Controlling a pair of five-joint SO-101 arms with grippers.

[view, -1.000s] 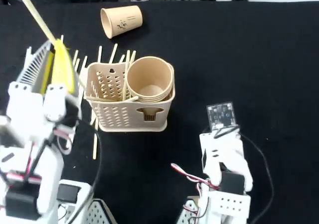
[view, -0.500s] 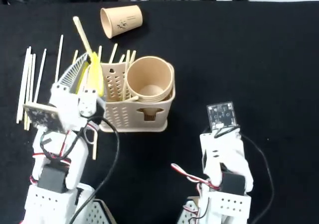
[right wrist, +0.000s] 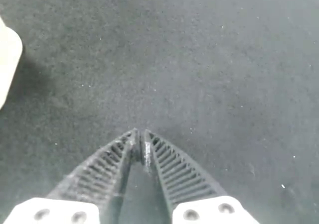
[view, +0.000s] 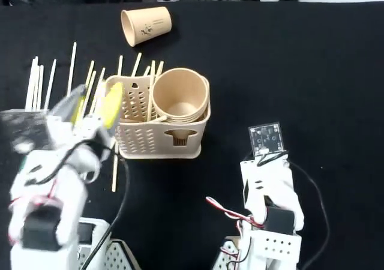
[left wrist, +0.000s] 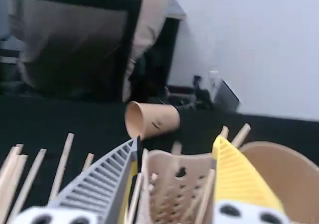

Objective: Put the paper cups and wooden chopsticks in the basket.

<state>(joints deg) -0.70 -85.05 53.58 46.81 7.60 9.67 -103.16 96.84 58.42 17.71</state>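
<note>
The cream basket stands mid-table with nested paper cups in its right compartment and several wooden chopsticks upright in its left one. Another paper cup lies on its side behind the basket. My left gripper hangs open over the basket's left edge with nothing between its fingers. In the left wrist view the left gripper straddles the basket, with the lying cup beyond. My right gripper is shut and empty above bare cloth.
Several loose chopsticks lie on the black cloth left of the basket, seen too as chopsticks in the left wrist view. One more chopstick lies at the basket's front left corner. The right arm sits near the front edge.
My left arm swung right with a chopstick from the left side to the basket. The chopstick is no longer in the gripper, which now stands open. The right arm kept still.
</note>
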